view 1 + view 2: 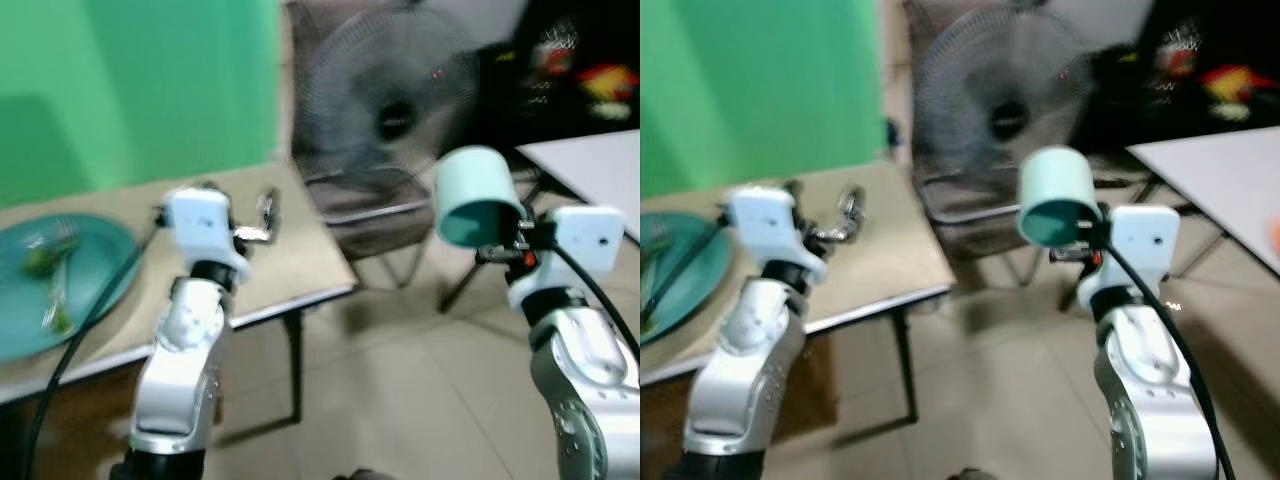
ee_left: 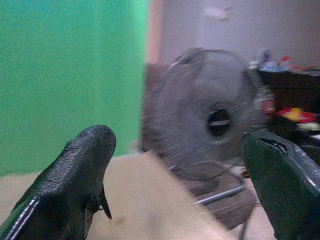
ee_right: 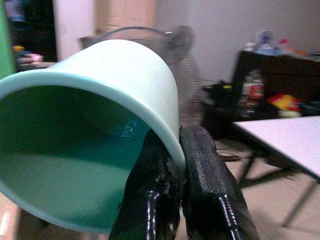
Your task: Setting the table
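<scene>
Far to my left a teal plate (image 1: 75, 300) lies on the tan table (image 1: 290, 265), with a fork (image 1: 55, 285) and bits of green food resting on it. My left gripper (image 1: 262, 222) is raised over the table's near corner, its two black fingers (image 2: 75, 175) spread wide apart with nothing between them. Beyond the table stands a grey pedestal fan (image 1: 390, 105), blurred, to the right of a green wall (image 1: 130, 90). Further right, my right gripper (image 3: 182, 175) is clenched on the rim of a pale mint cup (image 1: 477, 195), one finger inside the wall and one outside; the cup is tipped on its side in the air, mouth facing back toward me, over the tiled floor (image 1: 400, 390). A white table (image 1: 590, 165) sits at far right
</scene>
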You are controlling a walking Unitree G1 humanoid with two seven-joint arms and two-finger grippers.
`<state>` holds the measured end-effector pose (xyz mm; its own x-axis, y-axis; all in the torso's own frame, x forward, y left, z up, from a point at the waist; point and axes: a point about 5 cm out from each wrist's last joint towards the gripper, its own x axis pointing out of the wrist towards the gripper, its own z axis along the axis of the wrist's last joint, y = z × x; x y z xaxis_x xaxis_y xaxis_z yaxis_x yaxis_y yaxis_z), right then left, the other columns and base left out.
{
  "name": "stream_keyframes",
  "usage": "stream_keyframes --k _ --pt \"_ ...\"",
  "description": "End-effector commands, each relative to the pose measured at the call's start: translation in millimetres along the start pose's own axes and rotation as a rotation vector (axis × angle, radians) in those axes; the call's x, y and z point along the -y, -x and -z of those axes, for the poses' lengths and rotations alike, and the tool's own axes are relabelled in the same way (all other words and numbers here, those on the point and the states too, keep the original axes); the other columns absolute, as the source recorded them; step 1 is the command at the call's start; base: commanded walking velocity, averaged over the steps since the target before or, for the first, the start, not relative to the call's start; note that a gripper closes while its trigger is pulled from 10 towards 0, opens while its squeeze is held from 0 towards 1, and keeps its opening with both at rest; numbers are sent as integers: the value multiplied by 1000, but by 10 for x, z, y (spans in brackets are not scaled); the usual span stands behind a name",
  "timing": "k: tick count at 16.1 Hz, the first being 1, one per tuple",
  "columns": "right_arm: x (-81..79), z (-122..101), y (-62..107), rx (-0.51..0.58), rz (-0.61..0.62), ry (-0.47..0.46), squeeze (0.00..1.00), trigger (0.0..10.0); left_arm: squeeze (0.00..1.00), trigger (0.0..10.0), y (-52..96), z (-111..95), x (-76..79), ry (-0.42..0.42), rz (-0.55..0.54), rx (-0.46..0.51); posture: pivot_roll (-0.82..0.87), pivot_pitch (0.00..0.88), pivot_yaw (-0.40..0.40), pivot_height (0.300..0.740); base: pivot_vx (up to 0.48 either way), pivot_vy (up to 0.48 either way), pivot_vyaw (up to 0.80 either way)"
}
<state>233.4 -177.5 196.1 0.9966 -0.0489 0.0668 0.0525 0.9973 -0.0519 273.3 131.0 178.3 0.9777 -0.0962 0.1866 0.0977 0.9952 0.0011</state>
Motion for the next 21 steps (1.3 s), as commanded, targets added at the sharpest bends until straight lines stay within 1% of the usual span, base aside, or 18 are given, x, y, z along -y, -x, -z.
stream_keyframes --k 1,2,3,4,5,6,7,8,9,11,13,15,16,17,18,20,21 --pt "-22 -43 28 14 -16 -30 0 10000 318 10000 23 16 -63 -28 -35 -8 -7 0 -35 740 0 0 -800" --pt "18 -48 28 19 6 -31 0 10000 141 10000 35 46 -63 -29 7 -36 -1 0 -28 740 0 0 -800" --pt "64 6 12 -1 37 -39 0 10000 0 10000 59 74 -73 -64 60 -56 18 0 -50 740 0 0 -800" --pt "49 11 0 -7 39 -61 0 10000 0 10000 66 71 -89 -73 73 -68 19 0 -51 740 0 0 -800" --pt "-6 17 -9 -10 21 -61 0 10000 0 10000 90 67 -125 -59 80 -78 15 0 -39 740 0 0 -788" --pt "-25 28 12 -9 -1 -27 0 10000 0 10000 93 75 -135 -76 66 -86 24 0 -39 740 0 0 -788" --pt "-18 44 21 -13 4 -29 0 10000 0 10000 71 68 -133 -84 54 -88 30 0 -32 740 0 0 -781" --pt "-11 59 24 -13 15 -15 0 10000 0 10000 56 65 -145 -83 35 -94 19 0 -25 740 0 0 -781" --pt "2 57 25 -3 33 10 0 10000 0 10000 30 66 -143 -71 52 -79 13 0 -18 740 0 0 -781" --pt "21 21 46 6 38 8 0 10000 0 10000 -21 60 -94 -63 90 -76 -4 0 1 740 0 0 -781" --pt "71 61 89 -15 44 3 0 10000 0 10000 -34 78 -13 -33 152 -83 -2 0 -14 740 0 0 -781" --pt "92 73 136 -28 49 -21 0 10000 0 10000 25 85 -19 -21 152 -94 -18 0 -4 740 0 0 -781" --pt "98 72 159 -41 46 -35 0 10000 0 10000 51 109 4 -30 175 -109 -12 0 -15 740 0 0 -775" --pt "99 78 157 -44 45 -36 0 10000 0 10000 51 123 3 -58 180 -112 -10 0 -16 740 0 0 -775" --pt "84 72 136 -35 41 -26 0 10000 0 10000 60 119 -9 -53 184 -112 4 0 -31 740 0 0 -769" --pt "58 63 90 -20 36 -13 0 10000 0 10000 47 112 -40 -50 180 -102 1 0 -30 740 0 0 -772" --pt "65 62 71 -5 45 20 0 10000 0 10000 45 139 -53 -46 175 -111 1 0 -30 740 0 0 -775"
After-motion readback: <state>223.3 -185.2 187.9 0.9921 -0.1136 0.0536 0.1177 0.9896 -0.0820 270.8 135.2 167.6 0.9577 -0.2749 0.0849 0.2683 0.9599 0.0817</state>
